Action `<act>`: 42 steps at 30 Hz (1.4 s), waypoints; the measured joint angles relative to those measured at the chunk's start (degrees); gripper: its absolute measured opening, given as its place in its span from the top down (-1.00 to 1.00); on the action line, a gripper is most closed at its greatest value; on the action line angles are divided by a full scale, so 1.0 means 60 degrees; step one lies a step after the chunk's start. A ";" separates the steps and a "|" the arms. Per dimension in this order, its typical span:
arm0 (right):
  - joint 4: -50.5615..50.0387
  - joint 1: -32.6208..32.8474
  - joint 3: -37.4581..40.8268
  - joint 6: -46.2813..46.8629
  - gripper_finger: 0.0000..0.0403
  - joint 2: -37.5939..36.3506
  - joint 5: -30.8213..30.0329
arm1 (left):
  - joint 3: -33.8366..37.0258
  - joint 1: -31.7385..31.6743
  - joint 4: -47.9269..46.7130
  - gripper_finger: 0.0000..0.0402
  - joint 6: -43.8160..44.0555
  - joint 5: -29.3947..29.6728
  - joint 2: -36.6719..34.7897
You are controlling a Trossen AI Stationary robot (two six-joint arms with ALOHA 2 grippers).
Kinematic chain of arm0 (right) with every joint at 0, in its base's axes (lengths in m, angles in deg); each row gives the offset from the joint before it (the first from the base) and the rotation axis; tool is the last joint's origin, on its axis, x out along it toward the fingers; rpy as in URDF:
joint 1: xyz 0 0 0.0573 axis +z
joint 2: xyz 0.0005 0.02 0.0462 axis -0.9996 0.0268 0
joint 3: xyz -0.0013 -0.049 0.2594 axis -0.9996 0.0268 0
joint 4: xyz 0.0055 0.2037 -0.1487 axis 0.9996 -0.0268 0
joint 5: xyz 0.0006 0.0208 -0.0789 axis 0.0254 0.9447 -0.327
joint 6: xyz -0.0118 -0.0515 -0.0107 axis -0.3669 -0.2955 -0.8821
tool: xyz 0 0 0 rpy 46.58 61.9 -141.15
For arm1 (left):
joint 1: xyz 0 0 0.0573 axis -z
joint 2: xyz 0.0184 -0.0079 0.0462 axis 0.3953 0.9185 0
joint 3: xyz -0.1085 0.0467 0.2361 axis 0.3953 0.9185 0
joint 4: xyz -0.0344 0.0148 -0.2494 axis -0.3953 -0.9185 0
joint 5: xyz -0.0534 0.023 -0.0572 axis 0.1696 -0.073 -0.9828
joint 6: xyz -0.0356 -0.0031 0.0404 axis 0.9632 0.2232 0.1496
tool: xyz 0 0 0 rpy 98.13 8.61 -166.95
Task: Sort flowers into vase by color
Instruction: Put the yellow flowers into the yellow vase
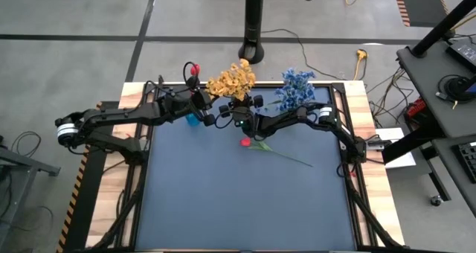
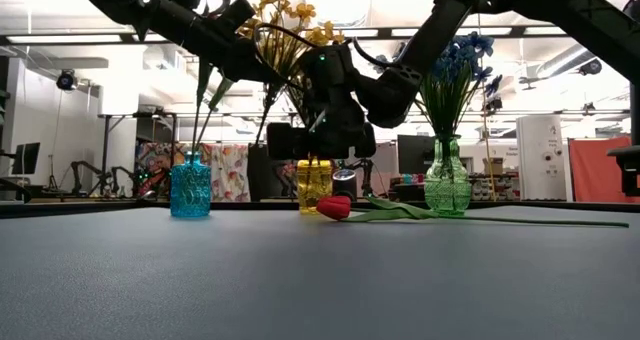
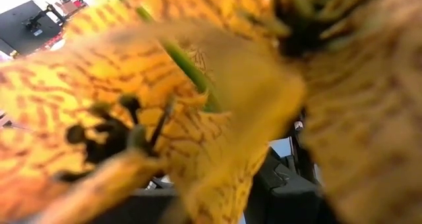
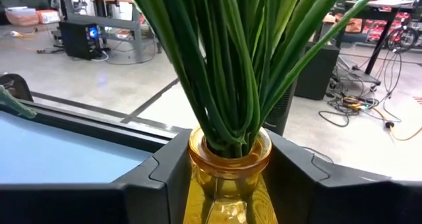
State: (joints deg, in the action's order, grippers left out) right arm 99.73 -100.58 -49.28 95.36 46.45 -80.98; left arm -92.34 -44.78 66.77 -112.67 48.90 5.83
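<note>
A yellow vase (image 4: 227, 161) with a bunch of yellow flowers (image 1: 232, 80) stands at the table's far middle, and my right gripper (image 4: 227, 188) is shut on it. My left gripper (image 2: 280, 78) reaches in from the left beside the bunch, shut. Yellow blossoms (image 3: 132, 118) fill its wrist view. A thin green stem (image 2: 270, 112) hangs below it with its lower end in the air. A red tulip-like flower (image 1: 245, 142) lies flat on the table in front of the vases. Red flowers (image 1: 195, 68) stand in a blue vase (image 2: 190, 188), and blue flowers (image 1: 296, 85) in a green vase (image 2: 447, 185). My left gripper seems to hold a yellow flower by its stem (image 2: 281, 84), which hangs slanting below the fingers, clear of the table and of both nearby vases. Blossoms hide the fingers in the wrist view, so the hold itself does not show. My right gripper has the yellow vase between its two fingers (image 4: 165, 184), one on each side of the body just below the neck (image 4: 198, 174). It comes at the vase level, from the table's near side. The vase stays upright; its base rests on the table.
The lying tulip's long stem (image 2: 500, 218) runs toward the table's right. The near half of the dark table top (image 1: 238, 208) has nothing on it. The three vases stand in a row along the far edge, close to both arms.
</note>
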 joint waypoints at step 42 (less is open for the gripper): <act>-0.3184 0.0062 0.0033 0.2097 0.19 -0.1168 0.1350 | 0.0004 0.0000 -0.0051 0.99 -0.0007 0.0010 0.0000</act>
State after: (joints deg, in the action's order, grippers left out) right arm 80.62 -100.21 -49.08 107.94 39.45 -72.88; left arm -92.32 -44.78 66.46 -112.71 48.96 5.82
